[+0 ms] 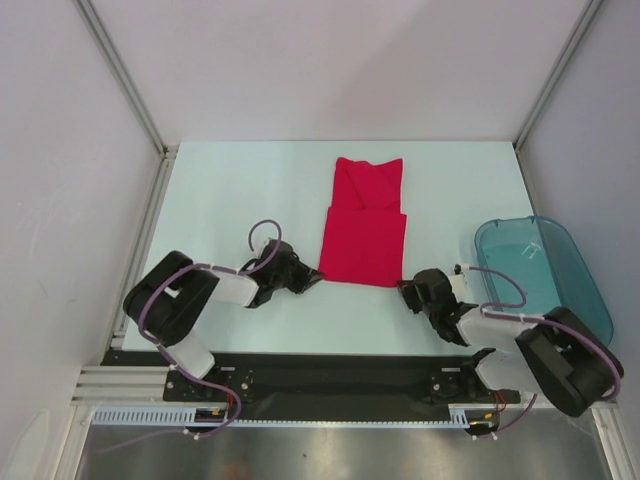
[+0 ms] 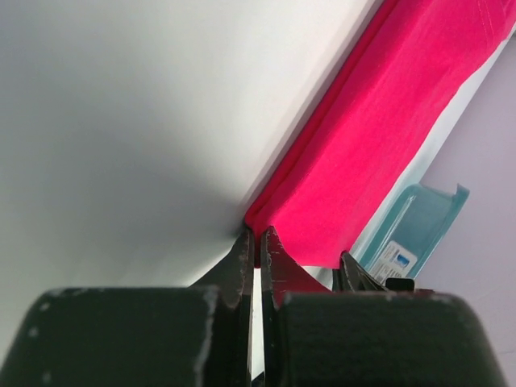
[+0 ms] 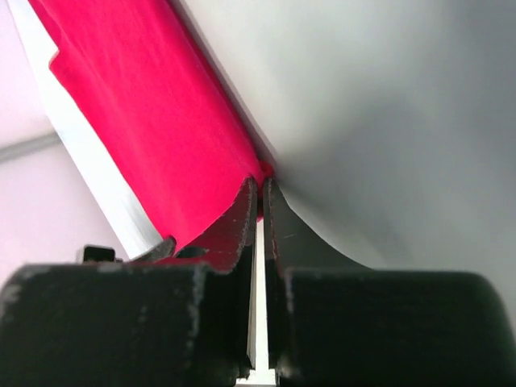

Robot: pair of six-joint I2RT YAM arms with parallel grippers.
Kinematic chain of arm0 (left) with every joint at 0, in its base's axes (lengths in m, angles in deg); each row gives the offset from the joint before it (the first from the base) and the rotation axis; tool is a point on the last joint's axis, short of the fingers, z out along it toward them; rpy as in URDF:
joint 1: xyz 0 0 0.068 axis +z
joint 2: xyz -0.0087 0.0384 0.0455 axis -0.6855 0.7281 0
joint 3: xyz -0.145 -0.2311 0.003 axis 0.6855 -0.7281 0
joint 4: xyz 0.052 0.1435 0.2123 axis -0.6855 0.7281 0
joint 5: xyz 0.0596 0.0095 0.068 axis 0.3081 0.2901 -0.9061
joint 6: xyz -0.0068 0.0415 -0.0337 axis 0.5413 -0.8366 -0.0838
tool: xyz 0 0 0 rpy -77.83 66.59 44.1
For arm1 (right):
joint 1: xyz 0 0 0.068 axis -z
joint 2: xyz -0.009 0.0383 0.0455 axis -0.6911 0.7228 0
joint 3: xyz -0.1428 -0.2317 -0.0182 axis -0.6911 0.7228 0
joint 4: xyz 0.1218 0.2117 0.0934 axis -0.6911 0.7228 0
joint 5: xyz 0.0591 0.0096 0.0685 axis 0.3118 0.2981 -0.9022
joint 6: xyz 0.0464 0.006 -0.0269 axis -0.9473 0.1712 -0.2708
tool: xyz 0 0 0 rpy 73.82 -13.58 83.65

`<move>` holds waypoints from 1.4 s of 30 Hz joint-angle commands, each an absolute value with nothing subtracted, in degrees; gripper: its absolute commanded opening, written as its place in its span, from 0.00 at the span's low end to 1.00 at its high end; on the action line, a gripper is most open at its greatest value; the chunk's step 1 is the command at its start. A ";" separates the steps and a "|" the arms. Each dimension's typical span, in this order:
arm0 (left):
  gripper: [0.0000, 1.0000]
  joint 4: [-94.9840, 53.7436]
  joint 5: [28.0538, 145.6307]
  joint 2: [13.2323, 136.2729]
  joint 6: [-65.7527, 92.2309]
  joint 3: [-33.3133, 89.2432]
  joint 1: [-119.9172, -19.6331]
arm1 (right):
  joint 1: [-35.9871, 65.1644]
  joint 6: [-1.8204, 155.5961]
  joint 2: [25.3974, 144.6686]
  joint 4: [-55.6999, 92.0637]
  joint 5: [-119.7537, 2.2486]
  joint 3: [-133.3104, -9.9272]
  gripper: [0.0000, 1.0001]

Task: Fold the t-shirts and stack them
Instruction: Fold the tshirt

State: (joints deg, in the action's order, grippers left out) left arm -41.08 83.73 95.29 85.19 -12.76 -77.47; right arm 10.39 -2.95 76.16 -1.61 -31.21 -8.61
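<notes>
One red t-shirt (image 1: 365, 225) lies on the table, folded into a long narrow strip that runs away from the arms. Its far end shows an uneven flap. My left gripper (image 1: 313, 281) is low on the table at the shirt's near left corner. In the left wrist view the jaws (image 2: 256, 239) are closed to a thin slit, with the red cloth (image 2: 379, 129) pinched at their tips. My right gripper (image 1: 406, 290) is at the near right corner. In the right wrist view it (image 3: 260, 190) is likewise shut on the red hem (image 3: 153, 113).
A translucent teal plastic bin (image 1: 545, 268) stands at the right of the table, close to the right arm; it also shows in the left wrist view (image 2: 415, 230). White walls with metal frame posts (image 1: 125, 75) enclose the pale table (image 1: 240, 190).
</notes>
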 commanded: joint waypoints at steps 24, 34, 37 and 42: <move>0.00 -13.43 65.50 58.59 96.59 -26.55 -105.49 | -14.46 -0.86 20.90 56.97 -24.22 -8.45 0.00; 0.00 -0.42 59.50 56.82 81.31 -8.80 -99.02 | -0.64 22.92 40.21 47.84 -31.98 -27.51 0.00; 0.00 -2.60 62.31 58.92 74.01 -3.96 -90.50 | 9.76 31.37 50.39 39.41 -42.11 -30.95 0.00; 0.00 -4.10 72.33 73.13 63.46 9.72 -77.23 | 24.28 38.34 70.19 28.85 -59.27 -44.21 0.00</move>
